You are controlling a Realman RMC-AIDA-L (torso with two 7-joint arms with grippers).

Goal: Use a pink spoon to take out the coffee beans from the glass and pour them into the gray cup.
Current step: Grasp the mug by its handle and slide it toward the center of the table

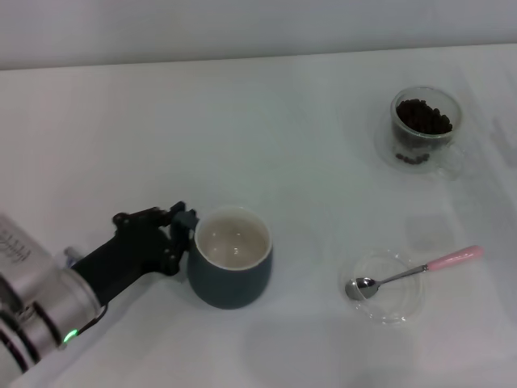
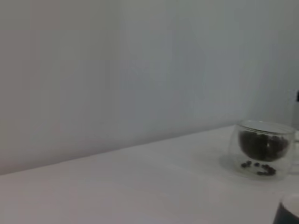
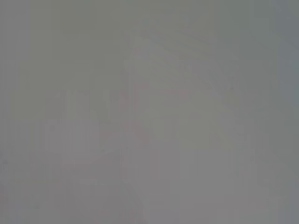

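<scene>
a bare test bench, seemingly a lab: plain white table (image 1: 242,121) against a blank wall (image 2: 117,60)

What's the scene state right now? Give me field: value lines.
gray cup: upright, near left, no beans seen inside
left hand: at the gray cup's handle side, against it
right hand: not in view
glass: far right, upright
coffee beans: heaped in the glass
pink spoon: bowl resting in the clear saucer, handle out past the rim
table: white
</scene>
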